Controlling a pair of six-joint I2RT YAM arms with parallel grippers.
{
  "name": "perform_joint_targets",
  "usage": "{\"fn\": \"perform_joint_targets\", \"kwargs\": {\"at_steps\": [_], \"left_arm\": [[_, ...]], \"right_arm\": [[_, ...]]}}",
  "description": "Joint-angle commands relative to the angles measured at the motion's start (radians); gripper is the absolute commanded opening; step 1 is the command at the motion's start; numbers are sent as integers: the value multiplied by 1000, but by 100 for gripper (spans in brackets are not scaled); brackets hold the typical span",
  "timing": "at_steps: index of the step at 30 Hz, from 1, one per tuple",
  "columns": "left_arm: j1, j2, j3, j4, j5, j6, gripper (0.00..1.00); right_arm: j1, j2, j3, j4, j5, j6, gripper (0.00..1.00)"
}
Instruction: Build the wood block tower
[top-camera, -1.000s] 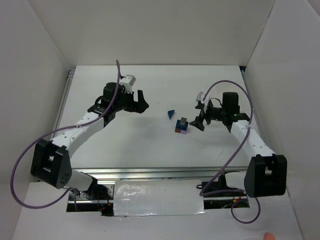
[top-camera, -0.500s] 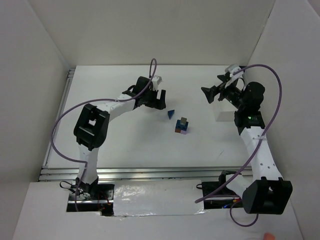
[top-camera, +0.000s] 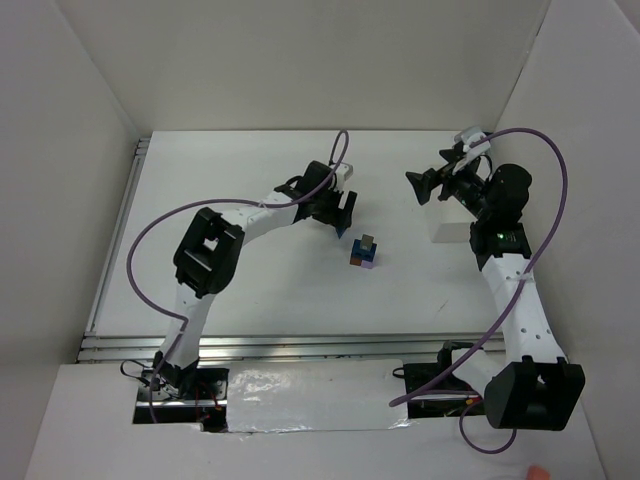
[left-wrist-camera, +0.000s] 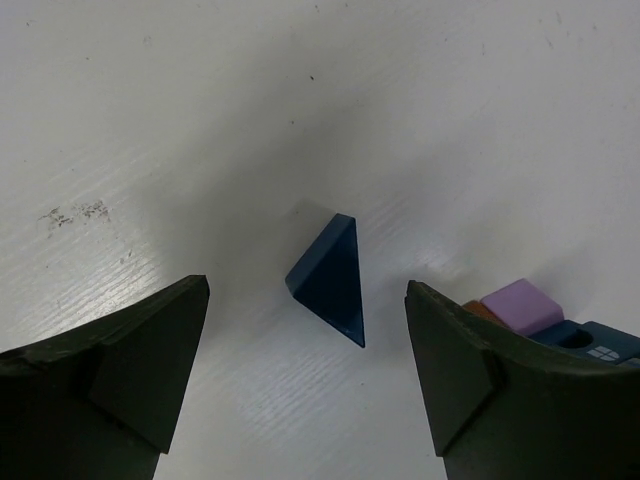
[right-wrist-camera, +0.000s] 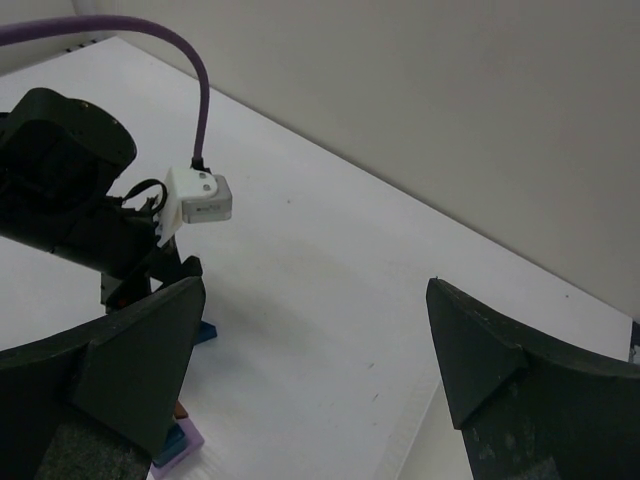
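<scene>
The wood block tower (top-camera: 364, 252) stands mid-table: lavender and brown-orange low, blue and grey above. It shows at the right edge of the left wrist view (left-wrist-camera: 518, 304) and at the bottom left of the right wrist view (right-wrist-camera: 178, 446). A loose dark blue triangular block (left-wrist-camera: 330, 275) lies on the table just left of the tower. My left gripper (top-camera: 344, 214) hangs over it, open, with the block between the fingers (left-wrist-camera: 150, 350) and not touched. My right gripper (top-camera: 418, 188) is open and empty, raised at the far right, well away from the tower.
A white rectangular tray (top-camera: 446, 224) lies under the right arm at the far right. White walls close in the table on three sides. The left arm (right-wrist-camera: 70, 200) and its purple cable reach across the table's far middle.
My left arm has swung right from a little left of the middle to above the blue triangular block. My right arm lifted and drew back to the far right, then held still.
</scene>
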Motion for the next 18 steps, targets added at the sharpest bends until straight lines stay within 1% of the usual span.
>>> {"fn": "perform_joint_targets", "kwargs": {"at_steps": [1,7,10,12,16,17,18], "left_arm": [[6,39,40,-13,-4,24,92],[-9,73,60,-30,3,34,85],[-14,90,75,-40,-4,37,76],[-17,100,82,-42,-7,37,75],[-17,110,88,-42,-7,37,68],[-17,111,89,-40,-6,37,62],[-17,113,91,-39,-4,37,61]], "right_arm": [[-12,-27,-6,5,11,-15,100],[-26,-38,-23,5,5,-31,100],[-30,-44,-29,9,0,-35,100],[-32,-47,-34,9,-10,-37,100],[-34,-48,-35,5,-18,-41,100],[-34,-50,-37,5,-16,-43,100],[-34,-50,-38,7,-16,-41,100]]}}
